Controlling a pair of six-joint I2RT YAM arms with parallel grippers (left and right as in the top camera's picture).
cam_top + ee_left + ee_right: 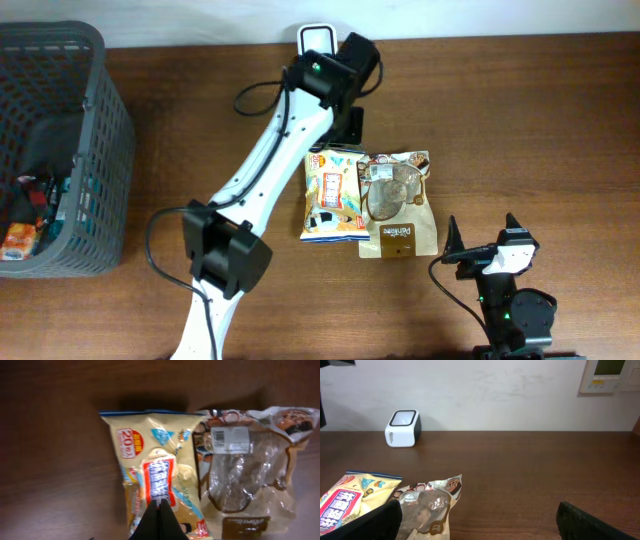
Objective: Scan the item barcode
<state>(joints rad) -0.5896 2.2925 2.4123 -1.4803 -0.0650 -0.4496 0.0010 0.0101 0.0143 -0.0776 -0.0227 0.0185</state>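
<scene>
Overhead, right gripper: it is hovering at the near side of the table, its fingers standing wide apart and gripping nothing, just beside the near corner of the brown packet.
Brown packet: it is lying flat on the table, touching or slightly overlapping the yellow snack packet to its left. A white label is facing up, with a barcode on it.
Yellow snack packet: it is lying flat, printed face up, with no barcode showing.
Left gripper: its fingers are pressing together on nothing and pointing down over the far edge of the yellow snack packet. The tips are well above the wrapper, not touching it.
Basket: it is sitting at the left of the table, holding other goods.
Scanner: it is standing at the far edge by the wall, well apart from both packets, with nothing in front of its window.
Progress: the task is looking barely begun, as no packet is being held or presented.
Remaining: picking a packet, finding its barcode, and carrying it to the scanner are all waiting to be done.
</scene>
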